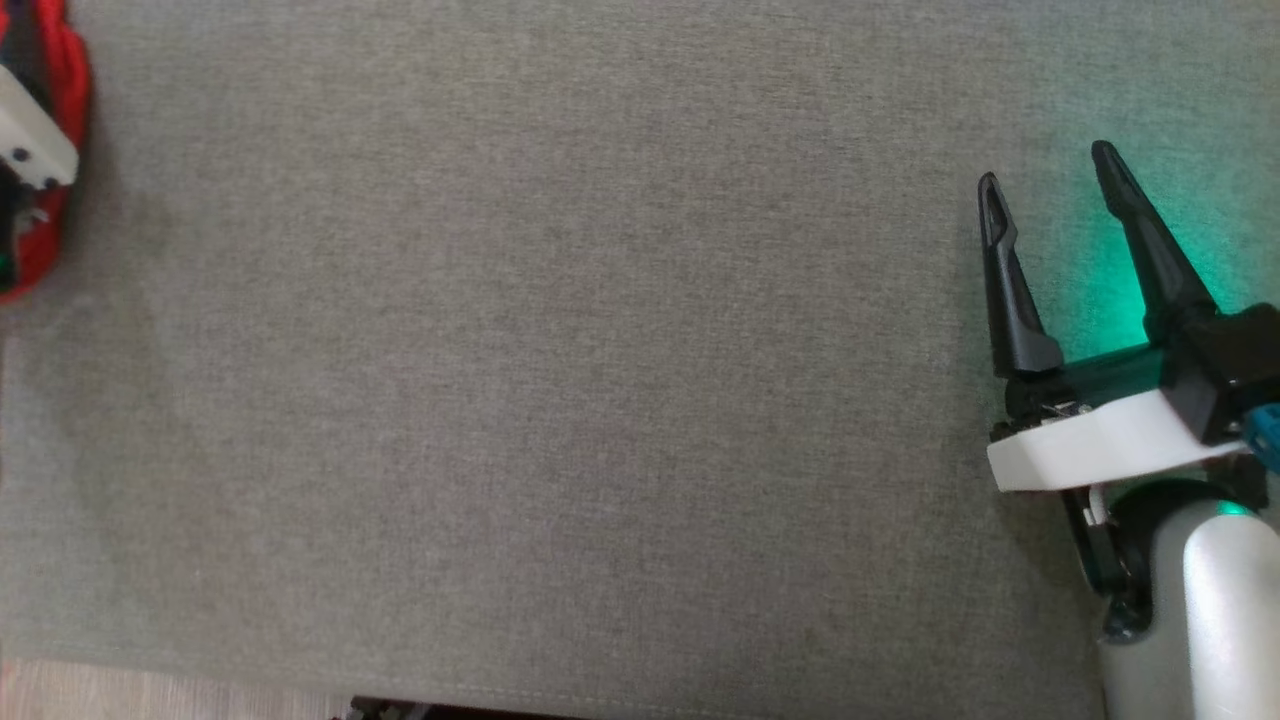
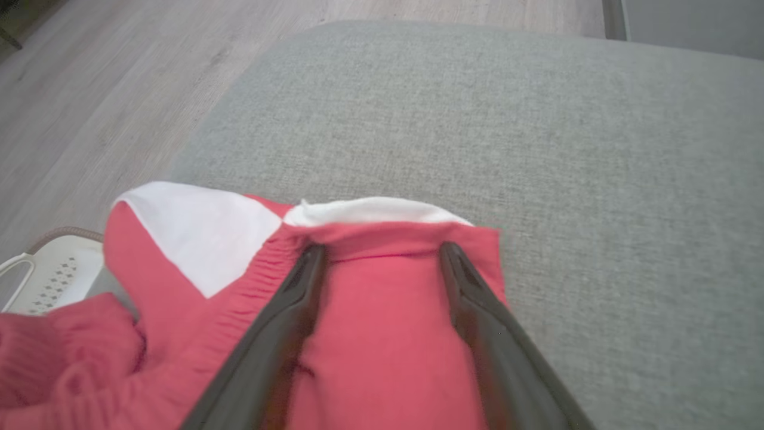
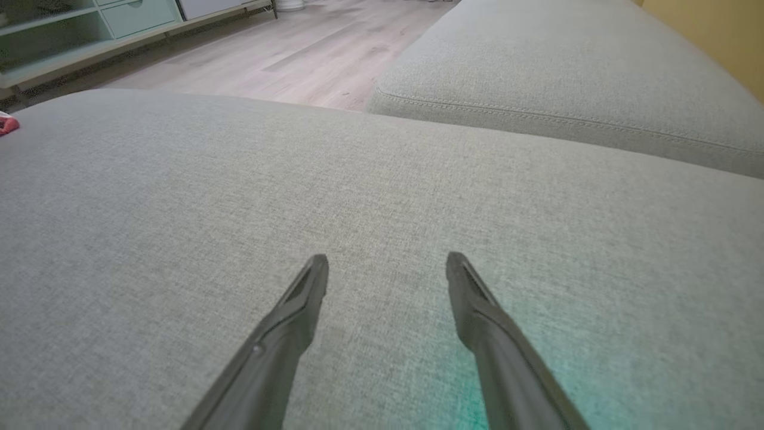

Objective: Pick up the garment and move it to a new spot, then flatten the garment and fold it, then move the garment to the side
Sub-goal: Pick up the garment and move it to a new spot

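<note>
The garment [image 1: 66, 70] is red with white panels and lies bunched at the far left edge of the grey cushion [image 1: 600, 350] in the head view. The left arm's white housing [image 1: 30, 135] sits over it there. In the left wrist view my left gripper [image 2: 382, 251] stands open. Its two fingers rest spread on the red cloth [image 2: 382, 340], with their tips at the white-edged hem. My right gripper [image 1: 1045, 165] hovers open over bare cushion at the right, far from the garment. In the right wrist view that gripper [image 3: 388, 258] has nothing between its fingers, and a red scrap of the garment [image 3: 7, 124] shows at the left edge.
A second grey cushion [image 3: 567, 71] lies beyond a seam. Wooden floor [image 2: 89, 89] runs past the cushion's rounded edge, with a pale shelf unit [image 3: 71, 24] behind. A white perforated object [image 2: 54, 275] sits below the cushion beside the garment.
</note>
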